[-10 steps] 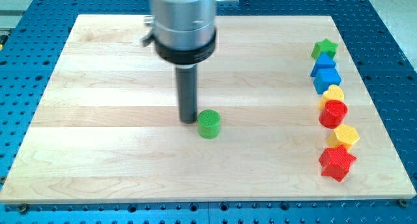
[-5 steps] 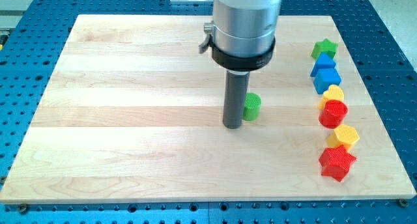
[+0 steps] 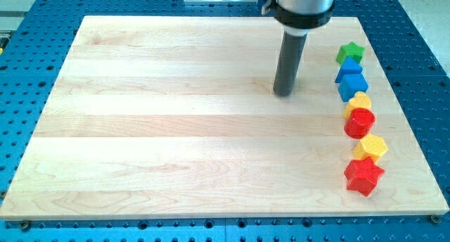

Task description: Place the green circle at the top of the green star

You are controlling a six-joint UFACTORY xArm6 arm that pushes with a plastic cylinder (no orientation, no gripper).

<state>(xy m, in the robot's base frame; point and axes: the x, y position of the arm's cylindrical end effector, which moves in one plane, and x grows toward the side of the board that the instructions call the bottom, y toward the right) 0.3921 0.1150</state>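
One raised camera looks down across the whole wooden board.

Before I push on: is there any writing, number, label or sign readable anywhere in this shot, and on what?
None: no word, number, label or sign can be read anywhere in this view.
Wooden board: bare wood grain, no marking.
Blocks, from the green star down to the red star: plain colours, no print.
My tip and its rod: plain dark, unlabelled.
Blue table: only rows of holes.
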